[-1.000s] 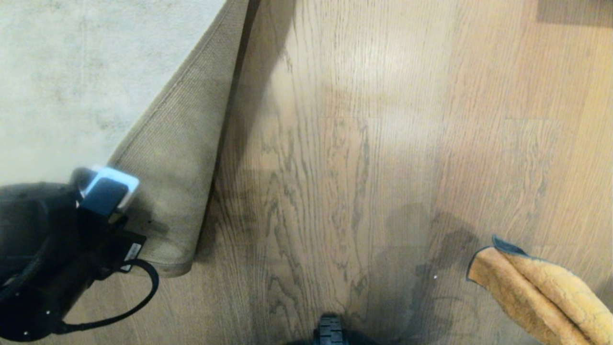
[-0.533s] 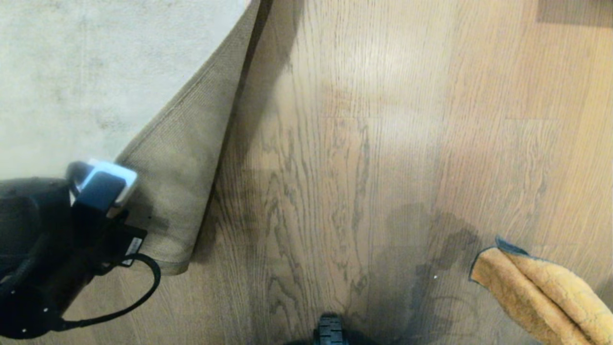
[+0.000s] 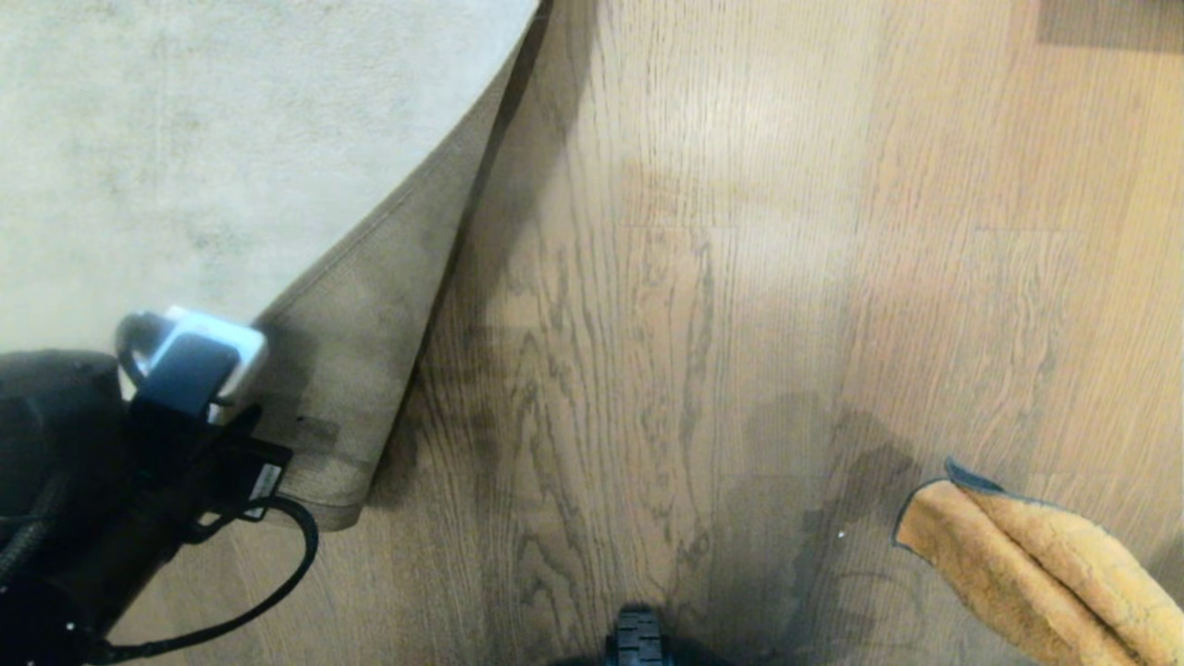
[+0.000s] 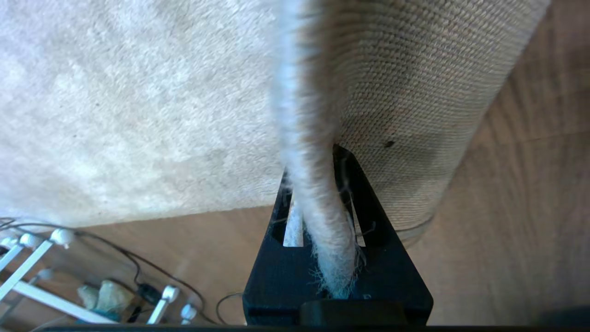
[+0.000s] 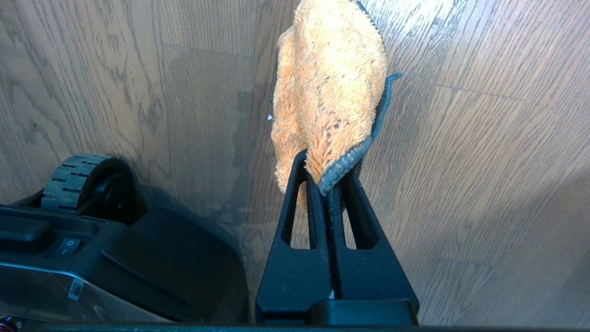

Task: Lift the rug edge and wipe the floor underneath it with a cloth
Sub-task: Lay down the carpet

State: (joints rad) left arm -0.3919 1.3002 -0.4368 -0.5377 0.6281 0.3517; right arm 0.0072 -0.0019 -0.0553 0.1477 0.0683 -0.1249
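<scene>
The pale grey rug (image 3: 185, 139) fills the far left. Its rug edge (image 3: 361, 388) is lifted and folded, showing the tan mesh backing. My left gripper (image 4: 318, 157) is shut on that edge, with frayed pile (image 4: 329, 258) running between its black fingers (image 4: 368, 216). In the head view the left arm (image 3: 166, 453) sits low on the left beside the fold. The mustard-orange cloth (image 5: 329, 83) hangs from my right gripper (image 5: 328, 170), which is shut on its dark trim. The cloth (image 3: 1027, 564) shows at the lower right, above the wood-plank floor (image 3: 740, 277).
The robot's base wheel (image 3: 636, 640) pokes in at the near edge, and the dark base (image 5: 115, 258) lies beside the right gripper. A white rack with cables (image 4: 37, 258) stands on the floor near the rug. A darker patch (image 3: 832, 462) marks the planks.
The left gripper has shifted a little to the left with the rug edge. The fold line has swung right at the far end, so less backing shows. The cloth has hardly moved.
</scene>
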